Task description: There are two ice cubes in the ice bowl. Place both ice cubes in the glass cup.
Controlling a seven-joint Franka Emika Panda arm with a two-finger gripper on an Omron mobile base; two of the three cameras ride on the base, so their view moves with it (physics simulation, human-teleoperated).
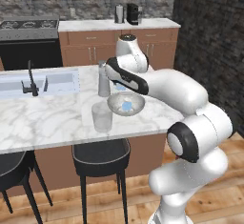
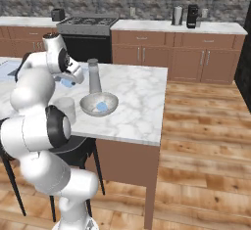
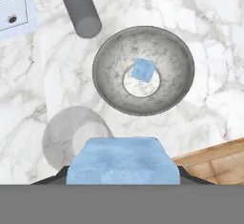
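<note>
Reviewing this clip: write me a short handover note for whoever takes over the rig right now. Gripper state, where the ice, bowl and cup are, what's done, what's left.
Gripper: shut on one ice cube, lifted above the island counter.
Second ice cube: lying in the middle of the ice bowl.
Glass cup: upright on the counter beside the bowl, toward the counter's near edge, with no ice in it as far as the views show.
Grey bottle: standing behind the bowl, not part of the job.
Done: first cube picked out of the bowl.
Left: carry it over the cup and release it, then fetch the second cube and do the same.
</note>
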